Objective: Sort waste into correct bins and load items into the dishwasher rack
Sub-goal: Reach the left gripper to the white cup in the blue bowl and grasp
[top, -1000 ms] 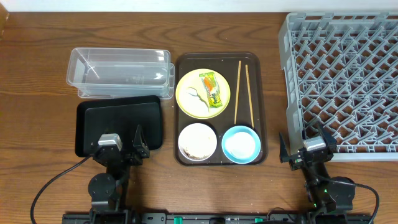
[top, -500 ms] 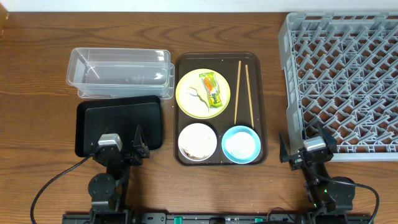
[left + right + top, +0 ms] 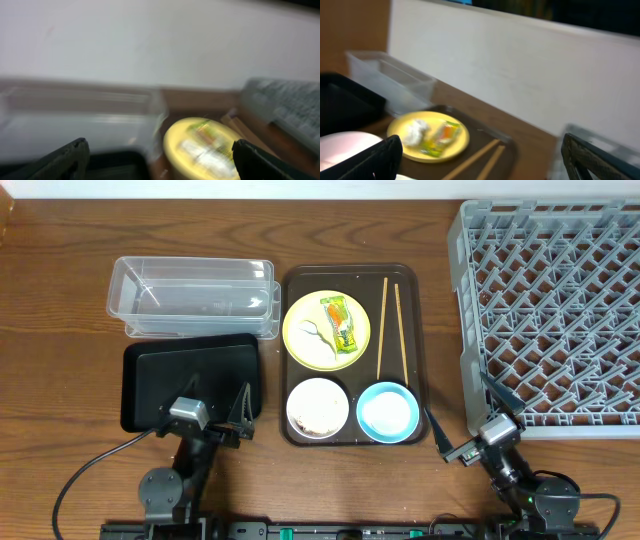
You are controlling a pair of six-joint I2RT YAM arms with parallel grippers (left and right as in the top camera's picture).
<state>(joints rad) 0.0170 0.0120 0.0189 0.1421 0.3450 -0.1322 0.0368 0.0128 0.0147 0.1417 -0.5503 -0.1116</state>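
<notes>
One grey rack fills the bench's 2 o'clock corner. One brown serving tray sits at the centre, a bare strip between them. At 9 o'clock lie one clear tub and one black tray. The left fingers, spread wide, overlap the black tray's near edge. On the serving tray are one yellow plate, a white bowl, a blue bowl and two chopsticks. One wrapper and one scrap lie on the plate. The right fingers, wide, have the blue bowl at 10 o'clock.

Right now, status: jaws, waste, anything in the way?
Left gripper, right gripper: jaws wide open, empty. Snack wrapper and white scrap lying on the yellow plate. Nothing seen blocking.
</notes>
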